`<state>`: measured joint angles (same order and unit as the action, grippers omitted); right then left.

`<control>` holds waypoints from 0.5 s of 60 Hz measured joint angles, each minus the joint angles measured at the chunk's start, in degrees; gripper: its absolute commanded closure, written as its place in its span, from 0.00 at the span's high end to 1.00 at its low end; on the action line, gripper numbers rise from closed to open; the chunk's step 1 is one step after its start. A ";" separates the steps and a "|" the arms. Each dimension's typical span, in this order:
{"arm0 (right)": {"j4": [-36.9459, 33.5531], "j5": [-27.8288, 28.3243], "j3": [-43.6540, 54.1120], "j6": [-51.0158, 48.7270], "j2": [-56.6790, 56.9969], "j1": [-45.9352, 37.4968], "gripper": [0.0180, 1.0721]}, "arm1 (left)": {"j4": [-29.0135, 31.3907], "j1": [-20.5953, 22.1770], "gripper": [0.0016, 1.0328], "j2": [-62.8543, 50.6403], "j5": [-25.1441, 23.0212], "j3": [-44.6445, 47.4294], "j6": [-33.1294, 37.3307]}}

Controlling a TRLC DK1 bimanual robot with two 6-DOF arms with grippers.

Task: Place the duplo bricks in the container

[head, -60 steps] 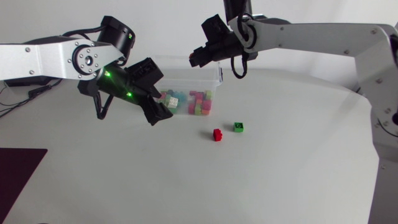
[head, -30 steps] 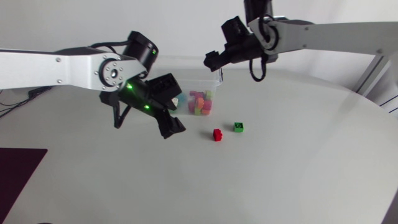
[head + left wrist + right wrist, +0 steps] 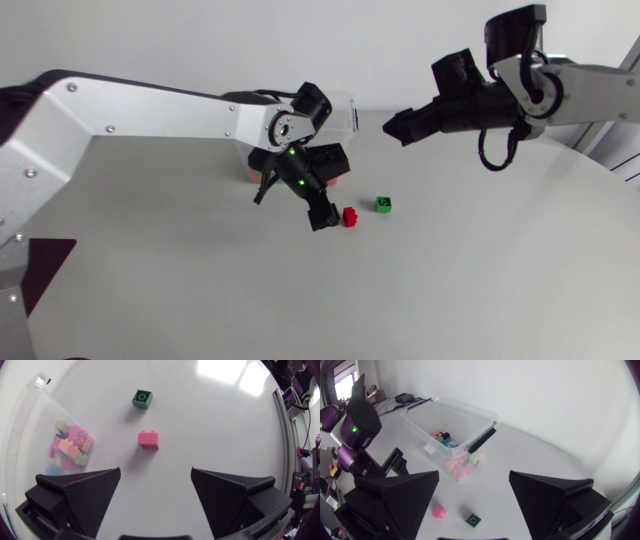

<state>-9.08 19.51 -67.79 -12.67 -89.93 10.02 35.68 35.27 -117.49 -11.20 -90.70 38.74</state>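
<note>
- Since the earlier frames, the left gripper point(image 3: 322, 222) has travelled from the clear plastic container point(image 3: 470, 410) to just beside the small red plastic duplo brick point(image 3: 349, 216); the right gripper point(image 3: 392, 127) has withdrawn sideways.
- Loose bricks on the white table point(image 3: 450, 280): two. One is red; the other is a square green duplo brick point(image 3: 384, 204) with a round top socket, near it but apart.
- Both grippers: fingers spread, holding nothing.
- Container: one, holding several mixed-colour bricks.

Two loose bricks near each other on the desk point(image 3: 480, 280), left loose brick point(image 3: 148, 439) ahead of the left claw point(image 3: 155, 472) with its fingers spread, right loose brick point(image 3: 142, 398) beyond it, container point(image 3: 470, 408) behind both, heap of bricks point(image 3: 70, 447) inside it, right claw point(image 3: 395, 125) well off to the container's right
</note>
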 measured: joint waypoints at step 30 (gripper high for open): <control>0.74 3.26 10.69 -1.07 9.11 -3.41 0.96 | 11.58 3.50 0.87 -14.84 4.87 -20.94 -3.45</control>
<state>-8.34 22.76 -57.10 -13.74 -80.82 6.61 47.27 38.76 -132.33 -6.33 -111.63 35.29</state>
